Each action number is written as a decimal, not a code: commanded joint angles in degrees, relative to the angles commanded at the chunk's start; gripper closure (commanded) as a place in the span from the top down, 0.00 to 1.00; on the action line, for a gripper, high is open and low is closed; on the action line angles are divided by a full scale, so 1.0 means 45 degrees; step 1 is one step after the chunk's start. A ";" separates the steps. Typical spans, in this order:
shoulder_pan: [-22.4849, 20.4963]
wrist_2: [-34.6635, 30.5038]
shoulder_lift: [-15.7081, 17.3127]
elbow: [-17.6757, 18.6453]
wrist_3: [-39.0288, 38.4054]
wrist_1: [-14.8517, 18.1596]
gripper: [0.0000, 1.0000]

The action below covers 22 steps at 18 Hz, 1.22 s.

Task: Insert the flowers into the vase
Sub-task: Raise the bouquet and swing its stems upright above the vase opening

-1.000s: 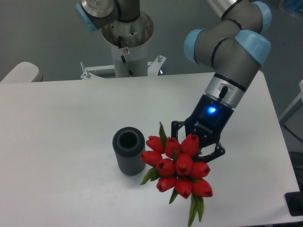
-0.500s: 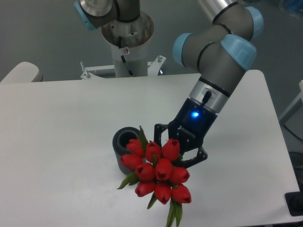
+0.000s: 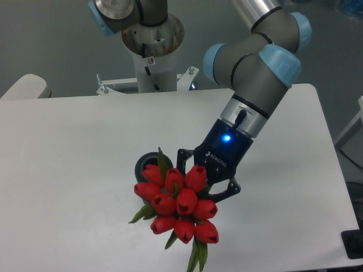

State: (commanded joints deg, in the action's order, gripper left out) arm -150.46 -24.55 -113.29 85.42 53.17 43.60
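Observation:
The flowers (image 3: 177,203), a tight bunch of red tulip buds with green leaves, hang in the air at the lower middle of the view. My gripper (image 3: 205,182) is shut on the bunch from the right; its fingertips are hidden behind the buds. The buds now cover most of the vase (image 3: 144,164), a small dark grey cylinder of which only the upper left rim shows. I cannot tell whether the stems touch the vase.
The white table (image 3: 68,170) spreads around the vase. The arm's base column (image 3: 152,54) stands at the back centre. A pale rounded object (image 3: 25,88) sits past the back left corner. A dark object (image 3: 353,245) lies at the front right edge.
The gripper has carried the flowers steadily leftward. They were right of the vase a second ago and now overlap it, hiding most of it.

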 joint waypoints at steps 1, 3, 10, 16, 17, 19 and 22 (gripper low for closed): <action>-0.0079 0.0373 0.0039 0.0079 0.0098 -0.0039 0.21; -0.0332 0.0649 0.0331 0.0371 0.0157 -0.0040 0.21; -0.0509 0.1919 0.1073 0.0900 0.0275 -0.0137 0.21; -0.0451 0.2271 0.1619 0.1463 0.0333 -0.0215 0.21; -0.0431 0.2290 0.1853 0.1737 0.0469 -0.0215 0.21; -0.0373 0.2291 0.2283 0.2400 0.0917 -0.0215 0.21; -0.0373 0.2310 0.2656 0.2949 0.1309 -0.0215 0.21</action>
State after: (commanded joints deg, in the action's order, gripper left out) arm -152.14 -14.15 -101.34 98.70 59.06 42.63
